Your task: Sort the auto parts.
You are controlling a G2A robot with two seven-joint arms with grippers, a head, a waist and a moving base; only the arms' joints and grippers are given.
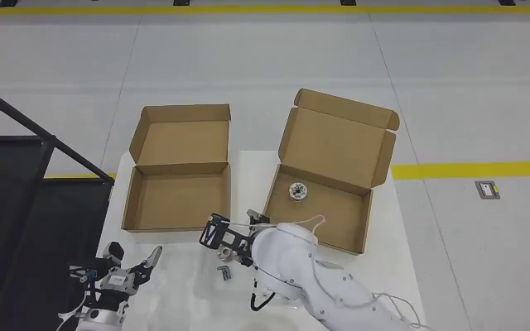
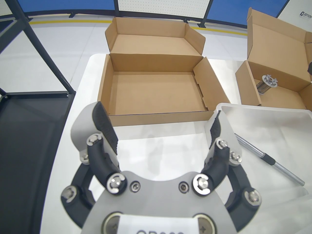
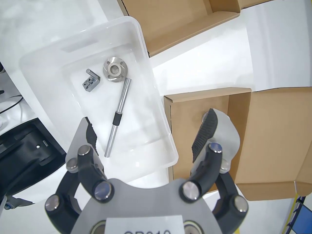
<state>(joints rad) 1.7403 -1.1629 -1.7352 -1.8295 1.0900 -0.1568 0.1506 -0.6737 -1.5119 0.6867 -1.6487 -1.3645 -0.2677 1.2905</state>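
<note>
Auto parts (image 3: 115, 69) lie in the clear tray (image 3: 157, 83) at the lower middle of the top view, with the right gripper (image 3: 150, 118) and left gripper (image 2: 158, 110) both spread wide and empty, so the thin rod (image 3: 118, 118) may roll away from an off-centre pinch
</note>
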